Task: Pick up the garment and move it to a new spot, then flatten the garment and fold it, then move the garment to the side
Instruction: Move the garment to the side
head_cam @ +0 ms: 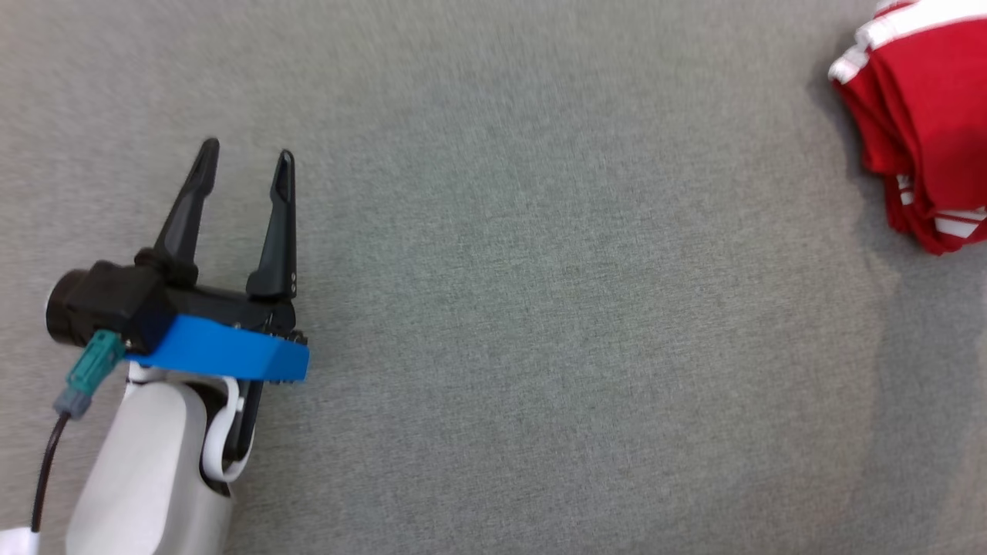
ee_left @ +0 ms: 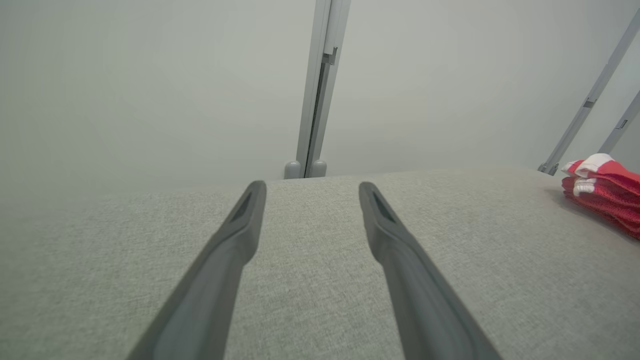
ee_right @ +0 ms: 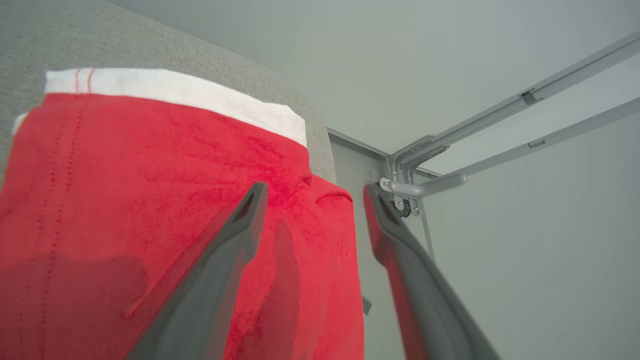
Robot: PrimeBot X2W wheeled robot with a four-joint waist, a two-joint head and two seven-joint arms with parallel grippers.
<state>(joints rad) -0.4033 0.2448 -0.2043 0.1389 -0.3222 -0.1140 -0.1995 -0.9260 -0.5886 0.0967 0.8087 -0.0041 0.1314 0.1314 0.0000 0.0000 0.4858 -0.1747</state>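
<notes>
The folded red garment (head_cam: 925, 116) lies far right on the bench (head_cam: 540, 308), soft, light and likely to unfold unless pinched through all its layers, while the right fingers (ee_right: 235, 240) stand spread over it gripping nothing and the left fingers (head_cam: 279, 223) gape empty, well apart from it.

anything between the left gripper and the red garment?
Nothing. In the head view, bare grey fabric surface runs from the left gripper to the red garment.
</notes>
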